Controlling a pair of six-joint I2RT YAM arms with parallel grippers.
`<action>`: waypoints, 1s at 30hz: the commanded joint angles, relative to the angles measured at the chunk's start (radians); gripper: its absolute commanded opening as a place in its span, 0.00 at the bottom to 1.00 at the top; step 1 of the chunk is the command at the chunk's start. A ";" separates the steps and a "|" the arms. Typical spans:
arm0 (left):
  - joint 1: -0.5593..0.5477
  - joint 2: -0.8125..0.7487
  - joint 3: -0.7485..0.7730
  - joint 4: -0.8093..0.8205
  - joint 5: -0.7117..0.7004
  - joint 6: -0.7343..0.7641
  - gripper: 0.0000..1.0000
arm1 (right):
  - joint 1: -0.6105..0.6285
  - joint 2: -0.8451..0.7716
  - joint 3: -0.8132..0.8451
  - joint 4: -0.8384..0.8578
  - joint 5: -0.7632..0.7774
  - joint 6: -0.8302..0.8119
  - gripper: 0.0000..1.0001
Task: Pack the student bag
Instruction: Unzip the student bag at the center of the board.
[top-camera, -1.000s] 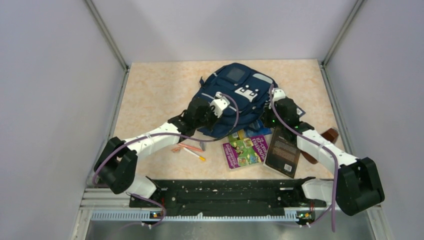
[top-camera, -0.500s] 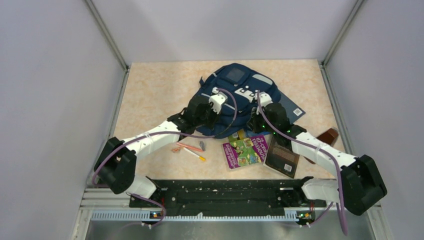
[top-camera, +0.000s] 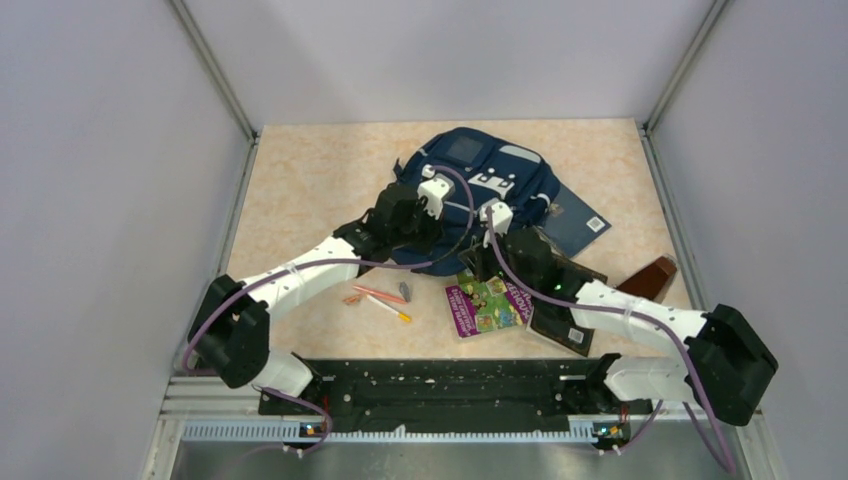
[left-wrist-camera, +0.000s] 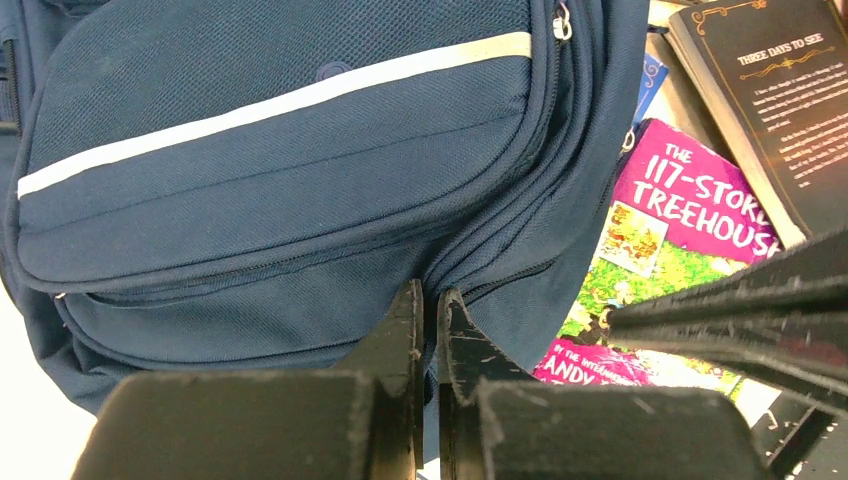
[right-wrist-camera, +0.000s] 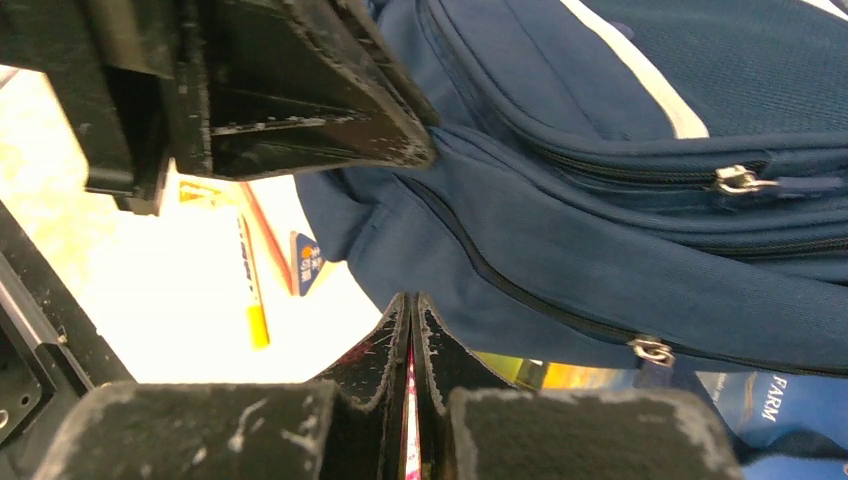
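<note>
The navy student bag (top-camera: 480, 170) lies at the middle back of the table, zips closed, and also shows in the left wrist view (left-wrist-camera: 280, 150) and the right wrist view (right-wrist-camera: 600, 230). My left gripper (top-camera: 452, 232) is at the bag's near edge, and its jaws (left-wrist-camera: 430, 300) are pinched on a fold of the bag's fabric. My right gripper (top-camera: 478, 250) is just to the right of it. Its jaws (right-wrist-camera: 410, 305) are shut and empty, with the tips against the bag's lower edge. A purple Treehouse book (top-camera: 490, 305) lies below both grippers.
A dark book (top-camera: 565, 305) lies right of the purple book, partly under my right arm. A thin blue book (top-camera: 578, 220) sticks out from under the bag. A brown object (top-camera: 652, 275) lies at the right. Pens (top-camera: 385, 300) and a small blue eraser (top-camera: 405, 291) lie at the left.
My right gripper has swung left from the bag's right side to its near edge, beside my left gripper. My left gripper has risen slightly.
</note>
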 joint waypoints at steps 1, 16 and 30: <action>0.003 -0.057 0.071 0.029 0.040 -0.072 0.00 | 0.073 -0.004 -0.015 0.137 0.125 -0.033 0.00; 0.009 -0.082 0.096 -0.048 -0.049 -0.074 0.00 | -0.164 -0.198 -0.118 -0.042 0.114 0.000 0.40; 0.009 -0.094 0.101 -0.061 -0.032 -0.079 0.00 | -0.336 -0.084 -0.203 0.260 -0.267 0.048 0.73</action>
